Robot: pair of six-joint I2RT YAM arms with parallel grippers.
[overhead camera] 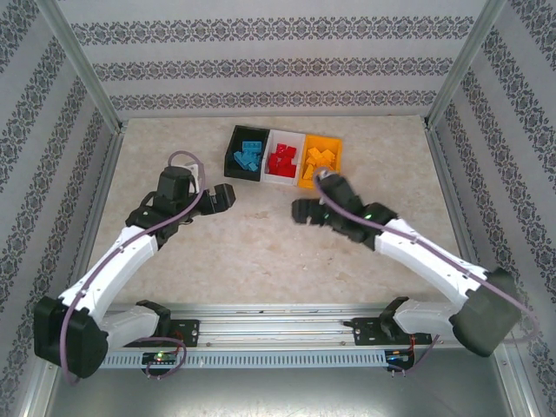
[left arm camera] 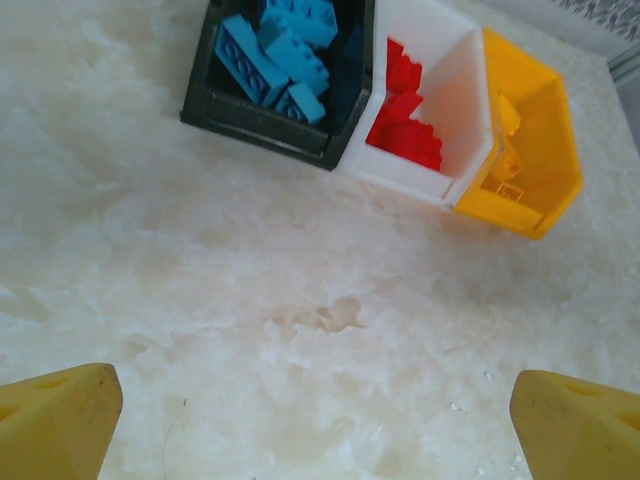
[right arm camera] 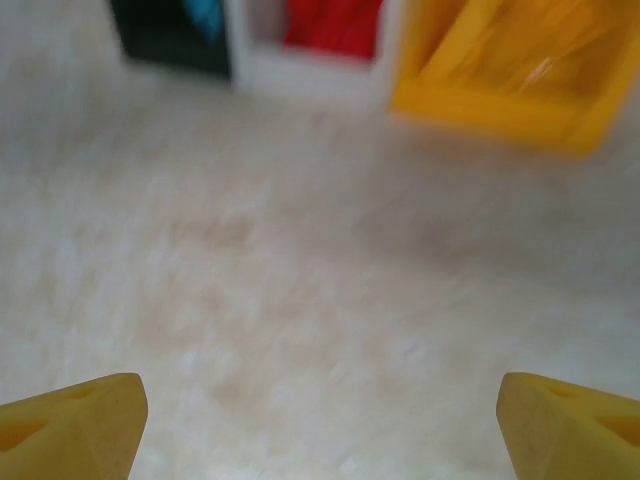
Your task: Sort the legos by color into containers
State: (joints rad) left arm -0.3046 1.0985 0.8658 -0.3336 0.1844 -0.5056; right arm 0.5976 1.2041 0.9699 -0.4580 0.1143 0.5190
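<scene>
Three containers stand in a row at the back of the table: a black bin (overhead camera: 245,155) with blue legos (overhead camera: 248,156), a white bin (overhead camera: 286,159) with red legos (overhead camera: 282,161), and an orange bin (overhead camera: 321,162) with orange legos (overhead camera: 322,157). In the left wrist view the black bin (left arm camera: 275,120), white bin (left arm camera: 450,110) and orange bin (left arm camera: 530,150) lie ahead, with blue legos (left arm camera: 275,50) and red legos (left arm camera: 405,110) inside. My left gripper (overhead camera: 228,196) is open over bare table, nothing between its fingers (left arm camera: 60,420). My right gripper (overhead camera: 304,212) is open too, empty, in front of the orange bin (right arm camera: 510,70).
The marble-patterned tabletop (overhead camera: 261,243) stretches between the arms and the bins. Patterned walls and metal frame posts (overhead camera: 82,65) close in the sides and back. The arms' base rail (overhead camera: 278,326) runs along the near edge.
</scene>
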